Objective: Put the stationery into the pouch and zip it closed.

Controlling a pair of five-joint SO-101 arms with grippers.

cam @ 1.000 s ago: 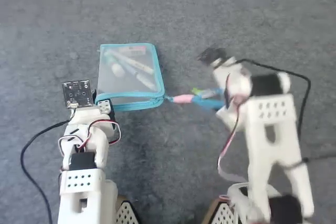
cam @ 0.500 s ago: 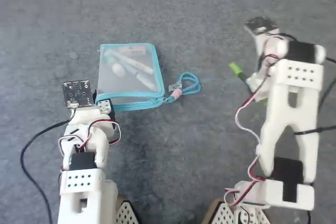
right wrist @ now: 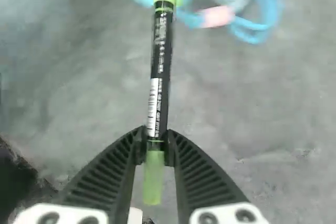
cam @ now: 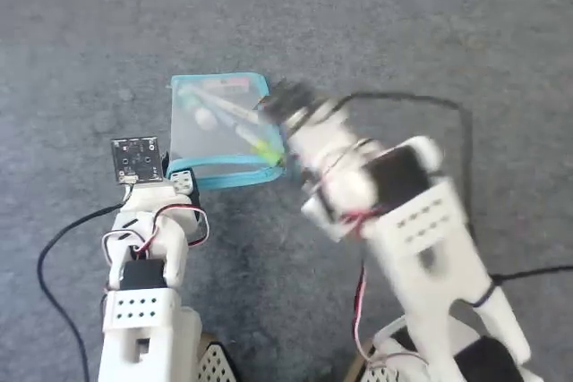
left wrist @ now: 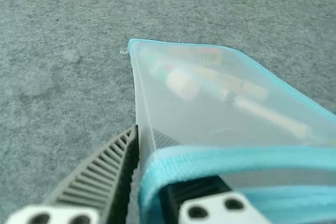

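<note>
The pouch [cam: 219, 131], clear-faced with turquoise edging, lay flat on the grey tabletop [cam: 421, 42], with several markers [left wrist: 181, 82] already inside it. At its open corner sat the green front end of a pen [right wrist: 159, 77]. The pen's black barrel ran back to the right end effector [right wrist: 155, 139], which was clamped around the rear end. Holding it by the tail seemingly let the front enter the mouth first. The pink zip pull [right wrist: 215, 18] lay just beside that corner. The left end effector [left wrist: 152, 171] was closed on the pouch's near edge, probably to pin it so the pen's push would not shove it away. Zipping evidently remained to be done.
</note>
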